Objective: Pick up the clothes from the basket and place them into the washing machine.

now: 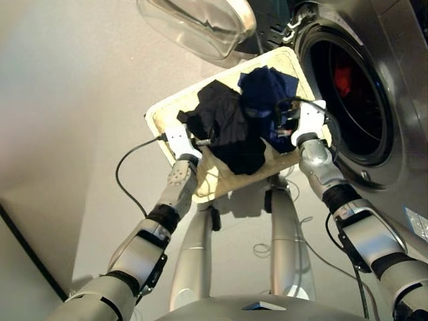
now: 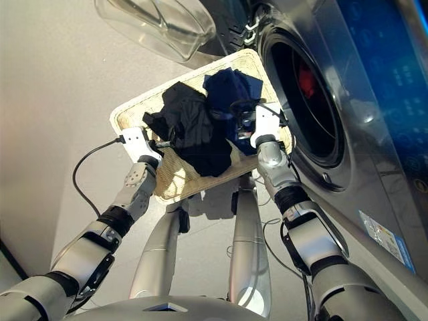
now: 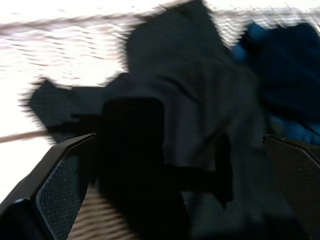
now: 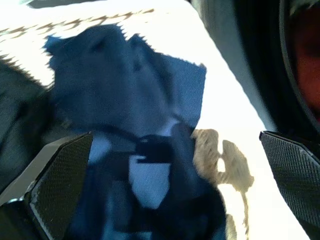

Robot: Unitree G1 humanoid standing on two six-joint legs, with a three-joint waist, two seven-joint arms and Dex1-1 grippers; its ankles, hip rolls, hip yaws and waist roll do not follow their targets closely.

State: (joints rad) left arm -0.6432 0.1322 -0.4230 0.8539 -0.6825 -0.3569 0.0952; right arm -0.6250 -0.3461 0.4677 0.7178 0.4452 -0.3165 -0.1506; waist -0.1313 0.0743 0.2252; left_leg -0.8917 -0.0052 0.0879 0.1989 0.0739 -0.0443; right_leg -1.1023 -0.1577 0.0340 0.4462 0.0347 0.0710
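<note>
The washing machine [image 1: 374, 100] drum mouth at 2 o'clock gapes unblocked; its glass door [image 1: 197, 23] is swung away to 12 o'clock. A coral-red garment [image 1: 342, 79] lies deep inside. The right tool [image 1: 289, 119], fingers spread, hangs over the navy garment [image 1: 267, 90]. The black garment [image 1: 224, 127] covers the basket [image 1: 160, 110] middle; its 9 o'clock corner is bare.
</note>
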